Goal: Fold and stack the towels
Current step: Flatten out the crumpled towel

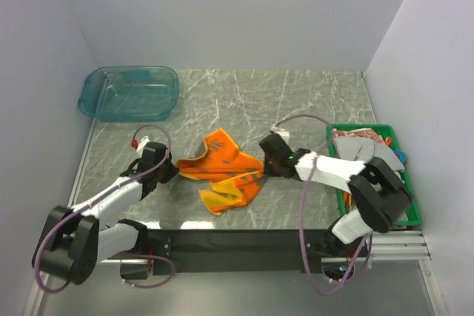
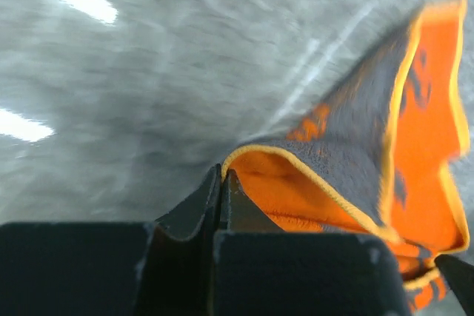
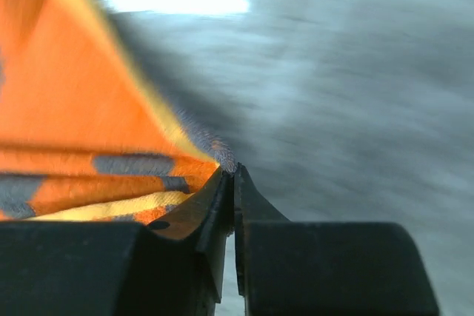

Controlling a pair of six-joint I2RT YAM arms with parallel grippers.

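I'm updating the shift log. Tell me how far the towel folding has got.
Done: nothing; no folded stack is on the table. In hand: the orange towel lies crumpled mid-table, with the left end effector and right end effector each pinched shut on an edge of it. Left: fold it, then the towels heaped in the green crate.

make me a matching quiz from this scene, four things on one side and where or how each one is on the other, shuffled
1 orange towel
2 teal tub
3 green crate
4 left end effector

a far left corner
b right edge, holding cloths
c shut on a towel corner
d crumpled in the middle

Pairs: 1-d, 2-a, 3-b, 4-c
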